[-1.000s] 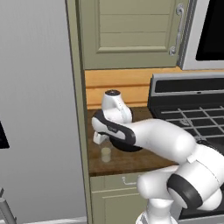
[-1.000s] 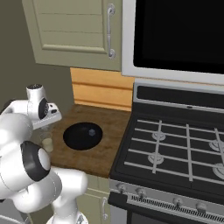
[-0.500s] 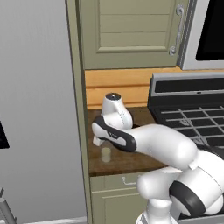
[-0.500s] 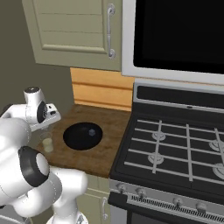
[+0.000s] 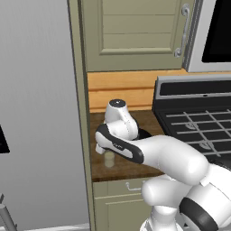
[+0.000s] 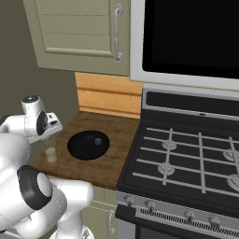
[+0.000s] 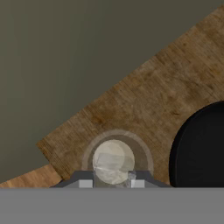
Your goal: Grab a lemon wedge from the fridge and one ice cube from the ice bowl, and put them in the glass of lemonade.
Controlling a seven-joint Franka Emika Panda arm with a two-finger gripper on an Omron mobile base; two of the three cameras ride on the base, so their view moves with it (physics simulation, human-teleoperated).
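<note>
One pincer hangs straight above glass of lemonade, fingertips just over rim; something pale sits between them, cannot tell whether pinched. Glass stands near front left corner of wooden bench, beside grey fridge. Black ice bowl just right of glass, small cube inside. Stove further right. Beige cabinet above, behind.
</note>
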